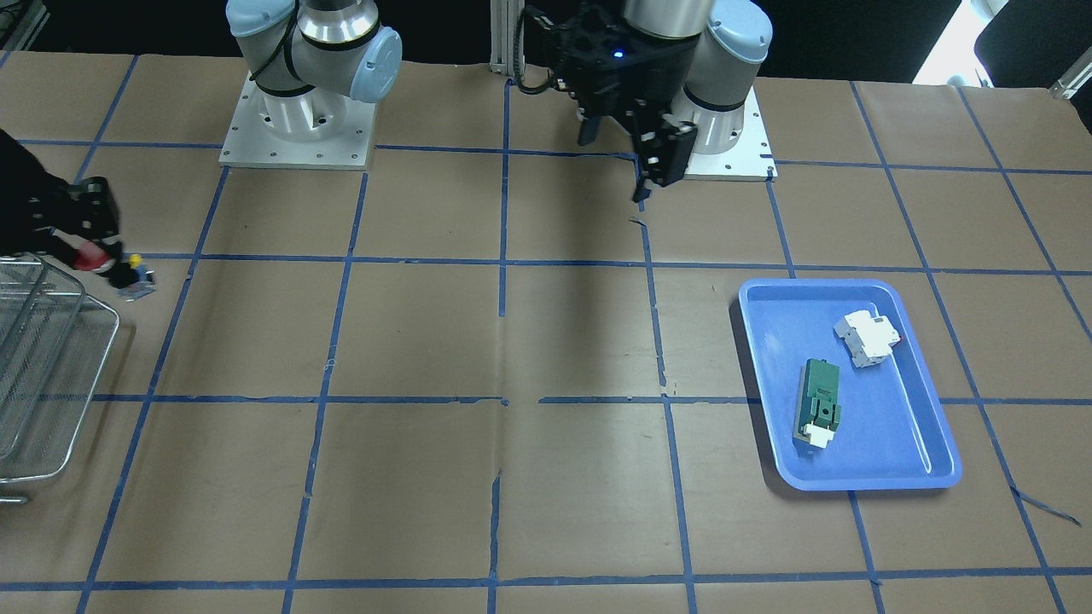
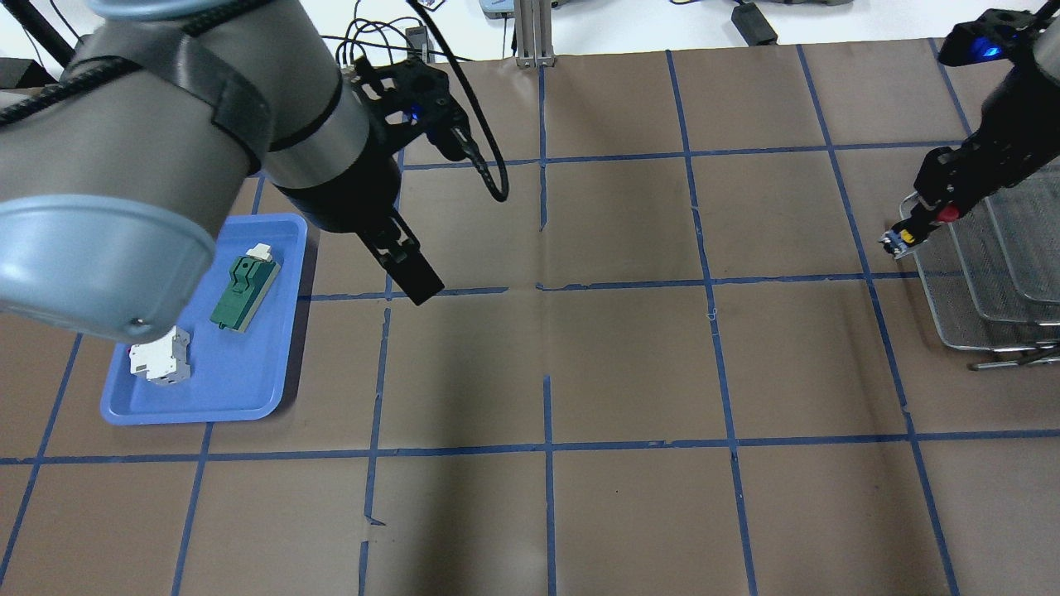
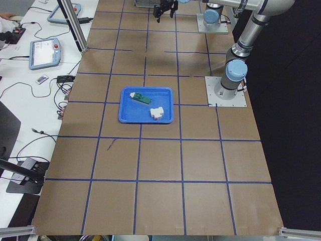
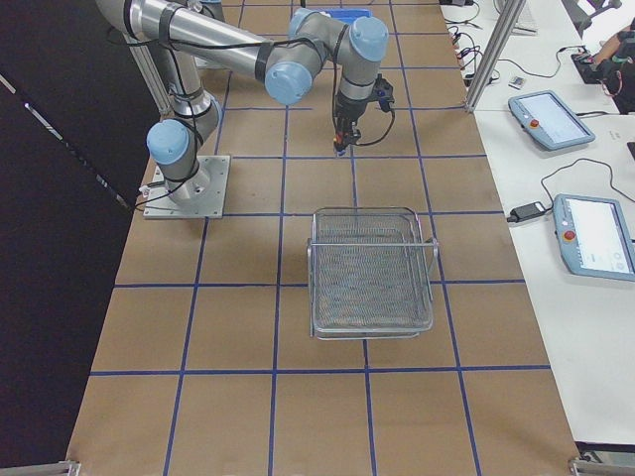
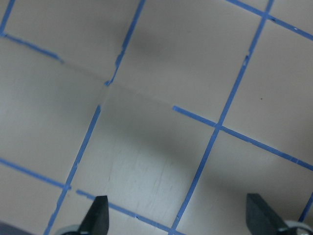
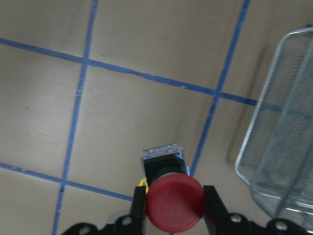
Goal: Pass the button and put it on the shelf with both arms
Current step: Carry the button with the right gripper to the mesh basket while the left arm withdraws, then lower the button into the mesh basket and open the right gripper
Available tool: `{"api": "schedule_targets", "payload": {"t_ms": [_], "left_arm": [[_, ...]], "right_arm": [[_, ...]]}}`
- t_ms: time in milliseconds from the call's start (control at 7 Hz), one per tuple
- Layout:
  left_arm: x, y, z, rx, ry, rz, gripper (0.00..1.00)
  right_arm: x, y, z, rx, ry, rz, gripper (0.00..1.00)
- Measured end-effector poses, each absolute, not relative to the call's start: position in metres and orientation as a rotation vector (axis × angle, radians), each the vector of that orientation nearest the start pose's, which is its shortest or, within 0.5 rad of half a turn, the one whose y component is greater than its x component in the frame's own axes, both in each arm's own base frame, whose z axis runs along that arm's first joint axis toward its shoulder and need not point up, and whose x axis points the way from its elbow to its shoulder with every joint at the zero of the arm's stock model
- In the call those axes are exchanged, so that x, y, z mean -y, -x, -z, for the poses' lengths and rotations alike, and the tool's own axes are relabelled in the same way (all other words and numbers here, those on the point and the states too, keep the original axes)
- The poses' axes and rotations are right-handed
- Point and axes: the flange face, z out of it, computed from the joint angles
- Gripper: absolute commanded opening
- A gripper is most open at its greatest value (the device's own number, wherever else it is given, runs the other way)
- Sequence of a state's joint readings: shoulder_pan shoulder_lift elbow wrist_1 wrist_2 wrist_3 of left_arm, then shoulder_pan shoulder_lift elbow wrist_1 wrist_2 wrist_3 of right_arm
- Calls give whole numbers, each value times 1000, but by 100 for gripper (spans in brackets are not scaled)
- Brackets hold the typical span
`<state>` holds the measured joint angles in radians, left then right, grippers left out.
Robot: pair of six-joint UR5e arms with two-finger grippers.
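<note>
Over at the right edge of the overhead view, the right gripper (image 2: 942, 211) is clamped on the button (image 6: 173, 200), its fingers (image 6: 211, 203) pinching the red cap. It is held over the bench (image 2: 629, 364), just beside the corner of the wire shelf (image 2: 985, 281). In the upper left the left gripper (image 2: 410, 277) hangs with its jaws spread wide. Below it, at far left, sits a blue tray (image 2: 248, 406) holding a green block (image 2: 243, 285) and a white module (image 2: 161, 360).
</note>
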<state>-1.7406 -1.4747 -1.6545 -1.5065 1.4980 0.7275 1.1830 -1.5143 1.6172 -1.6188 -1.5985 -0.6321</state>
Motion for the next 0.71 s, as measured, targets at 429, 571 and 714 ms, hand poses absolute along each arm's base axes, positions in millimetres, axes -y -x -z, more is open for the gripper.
{"api": "schedule_targets", "payload": {"t_ms": [429, 571, 714], "left_arm": [[449, 120, -510, -3026, -852, 127, 100], [449, 108, -509, -3044, -684, 91, 100], [445, 105, -506, -3078, -492, 42, 100]], "right_arm": [[544, 170, -444, -3261, 181, 31, 0], [546, 203, -429, -3266, 105, 31, 0], [548, 218, -417, -3264, 73, 18, 3]]}}
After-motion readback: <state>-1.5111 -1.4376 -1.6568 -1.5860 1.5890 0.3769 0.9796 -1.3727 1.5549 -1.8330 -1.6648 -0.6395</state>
